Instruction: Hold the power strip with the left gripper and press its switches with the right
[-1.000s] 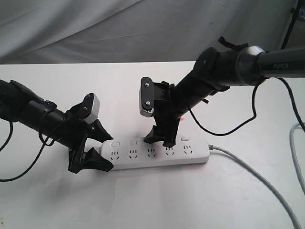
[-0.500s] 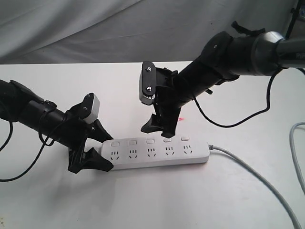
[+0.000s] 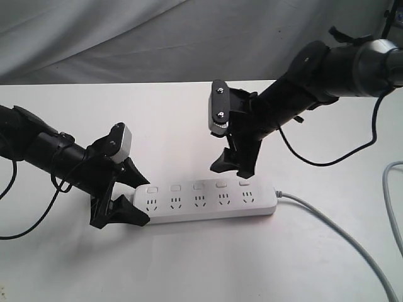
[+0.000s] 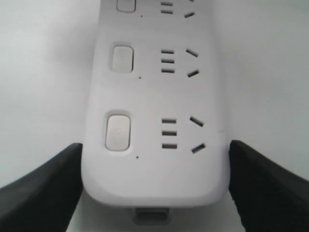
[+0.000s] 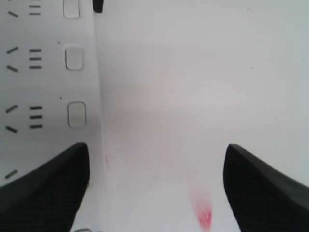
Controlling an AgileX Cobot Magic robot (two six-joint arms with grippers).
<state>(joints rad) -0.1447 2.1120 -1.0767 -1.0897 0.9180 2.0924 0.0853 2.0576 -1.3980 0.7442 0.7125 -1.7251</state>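
The matte white table [image 3: 189,270] is bare toward 6 o'clock. The smooth, round-ended power strip [image 3: 208,212] lies mid-table, and its grey cord [image 3: 340,229] leaves at 3 o'clock and is cut off by the frame. The left end effector [image 3: 138,201] clamps the strip's 9 o'clock end. The right end effector [image 3: 232,170] hangs open above its 12 o'clock edge, clear of the switches [image 3: 198,185].

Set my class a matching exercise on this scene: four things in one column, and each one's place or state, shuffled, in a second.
Column A
1. long white plastic power strip
2. black left gripper on the all-black arm
3. black right gripper on the black arm
4. grey cord

Column B
a. open, above the strip, touching nothing
b. lying flat on the white table
c. running from the strip's end towards the picture's edge
d. jaws clamped either side of the strip's end

Pairs: 1-b, 2-d, 3-a, 4-c
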